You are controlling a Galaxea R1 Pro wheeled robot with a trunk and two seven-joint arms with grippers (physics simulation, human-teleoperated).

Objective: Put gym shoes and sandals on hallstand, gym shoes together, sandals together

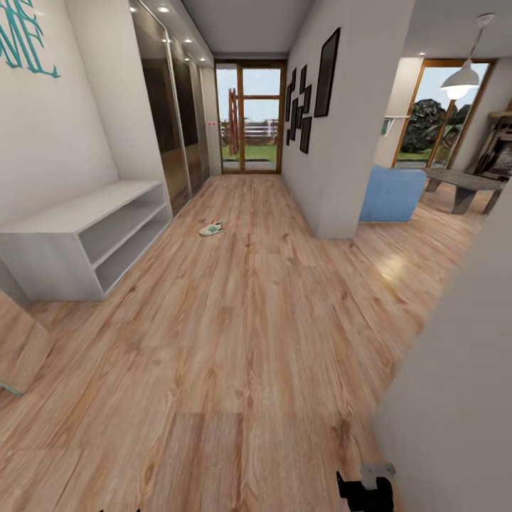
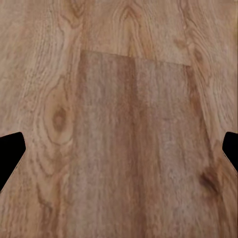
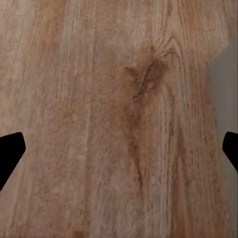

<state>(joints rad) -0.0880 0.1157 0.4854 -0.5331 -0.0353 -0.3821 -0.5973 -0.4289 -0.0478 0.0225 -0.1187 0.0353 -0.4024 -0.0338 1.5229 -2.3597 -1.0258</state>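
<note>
One gym shoe point(image 1: 212, 228), cream-white with green stripes, lies on the corridor floor point(image 1: 242, 341) far ahead, near the glass-fronted wardrobe. The sandals are out of view. My left gripper point(image 2: 119, 153) hangs open over bare planks, its black fingertips point(image 2: 11, 153) wide apart with nothing between them. My right gripper point(image 3: 119, 153) is open too, above a knot in the wood, with nothing between its fingertips point(image 3: 11, 153). Part of the right arm point(image 1: 366, 491) shows at the bottom edge of the head view.
A long white two-shelf hallstand point(image 1: 85, 242) stands against the left wall. A grey wall point(image 1: 455, 398) rises close on my right. A wooden panel point(image 1: 21, 348) juts in at the near left. The corridor runs to a glass door point(image 1: 249, 117); a room opens beyond the corner point(image 1: 334, 213).
</note>
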